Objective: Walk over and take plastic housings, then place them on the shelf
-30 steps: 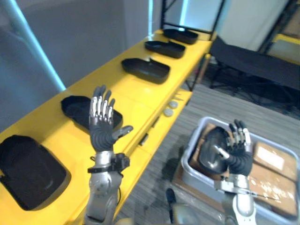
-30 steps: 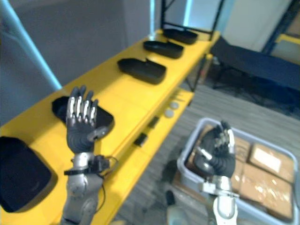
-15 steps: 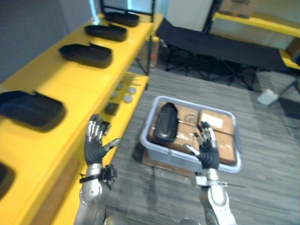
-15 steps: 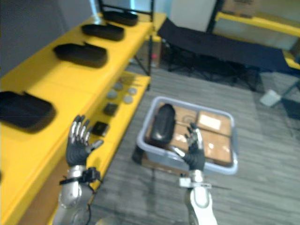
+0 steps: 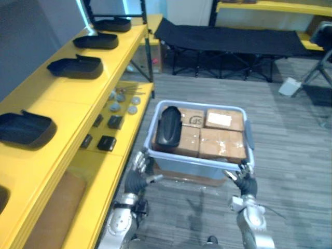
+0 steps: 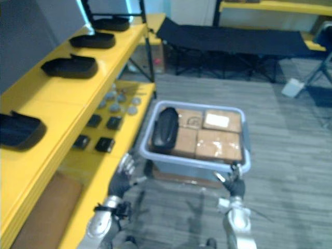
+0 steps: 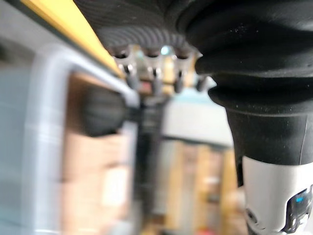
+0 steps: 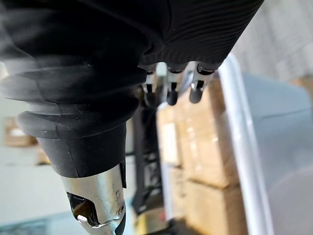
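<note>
A black plastic housing [image 5: 168, 126] lies in the left part of a grey bin [image 5: 197, 163] on the floor, on top of cardboard boxes [image 5: 222, 143]. Several more black housings [image 5: 75, 67] rest along the top of the yellow shelf [image 5: 62, 98] on the left. My left hand [image 5: 137, 175] is held up just before the bin's near left corner, fingers spread and holding nothing. My right hand [image 5: 244, 179] stands open by the near right corner. In the left wrist view the housing [image 7: 100, 112] shows as a dark shape past the fingers [image 7: 154, 81].
Small black and grey parts [image 5: 106, 142] lie on the shelf's lower level beside the bin. A black folding cot [image 5: 228, 39] stands behind the bin, with another yellow shelf [image 5: 270, 6] beyond it. A white object [image 5: 288, 86] sits on the floor at the right.
The camera has swung from the shelf toward the bin, which now lies in the middle. Both hands have dropped lower, near the bin's front rim, and stay open.
</note>
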Robot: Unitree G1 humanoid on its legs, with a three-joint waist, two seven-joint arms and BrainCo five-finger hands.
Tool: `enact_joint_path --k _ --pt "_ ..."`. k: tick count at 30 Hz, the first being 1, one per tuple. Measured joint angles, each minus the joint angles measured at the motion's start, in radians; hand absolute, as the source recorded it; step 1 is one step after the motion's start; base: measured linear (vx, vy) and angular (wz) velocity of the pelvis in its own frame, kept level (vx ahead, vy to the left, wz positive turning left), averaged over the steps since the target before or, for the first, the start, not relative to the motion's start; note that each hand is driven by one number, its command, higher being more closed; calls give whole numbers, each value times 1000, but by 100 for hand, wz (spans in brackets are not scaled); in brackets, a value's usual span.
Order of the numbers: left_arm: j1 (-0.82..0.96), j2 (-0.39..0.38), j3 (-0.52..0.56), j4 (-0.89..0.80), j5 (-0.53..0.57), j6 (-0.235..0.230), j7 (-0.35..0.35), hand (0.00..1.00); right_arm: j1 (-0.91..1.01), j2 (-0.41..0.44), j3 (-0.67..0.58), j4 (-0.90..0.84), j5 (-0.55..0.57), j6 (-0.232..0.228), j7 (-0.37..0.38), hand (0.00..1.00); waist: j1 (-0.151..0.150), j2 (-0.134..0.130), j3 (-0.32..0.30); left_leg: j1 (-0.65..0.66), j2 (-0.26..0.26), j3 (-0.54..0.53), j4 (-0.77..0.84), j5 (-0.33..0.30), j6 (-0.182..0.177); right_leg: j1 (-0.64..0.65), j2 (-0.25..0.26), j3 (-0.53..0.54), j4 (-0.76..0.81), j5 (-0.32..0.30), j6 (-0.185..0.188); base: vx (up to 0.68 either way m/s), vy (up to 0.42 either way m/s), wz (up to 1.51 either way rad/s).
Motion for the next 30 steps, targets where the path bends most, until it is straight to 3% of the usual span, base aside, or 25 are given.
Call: enact_joint_path --k 5,6,9,14,16,20,24,30 --pt "-62 1 -6 133 66 23 12 0 -321 -142 -50 287 30 -3 -42 0 69 33 95 -131 -6 -130 116 -24 13 1 12 -70 -15 33 1 -78 77 43" --pt "-73 4 -4 157 65 23 18 0 -362 -158 -50 321 37 -4 -45 0 73 35 109 -145 -8 -143 125 -24 14 1 13 -80 -15 35 1 -127 105 40" --pt "-110 32 13 273 75 18 55 0 -546 -244 -70 472 74 -11 -60 0 123 29 184 -186 -24 -191 144 -25 16 -2 13 -113 -19 44 1 -89 84 32" --pt "-105 35 22 390 93 -38 123 0 -744 -339 -77 584 98 -18 -63 0 150 51 248 -226 -47 -221 173 -17 28 -8 -1 -138 -18 50 11 6 65 16" --pt "-111 33 19 416 91 -80 136 0 -802 -370 -75 605 95 -4 -68 0 166 58 270 -227 -49 -227 173 -17 28 -15 -3 -133 -12 50 11 14 53 -4" --pt "-118 25 10 459 80 -128 161 0 -886 -427 -55 671 76 82 -86 0 176 76 282 -248 -62 -261 178 -17 28 -30 -8 -142 3 50 11 6 40 7" --pt "-141 -1 -5 534 61 -158 200 0 -975 -508 -52 739 55 167 -91 0 199 126 328 -266 -72 -271 196 -21 34 -48 -22 -149 26 48 11 -49 62 3" --pt "-150 -22 -17 575 37 -226 270 0 -1071 -546 8 781 47 266 -126 0 226 151 338 -297 -93 -281 190 -12 43 -82 -39 -154 39 49 13 -14 35 6"
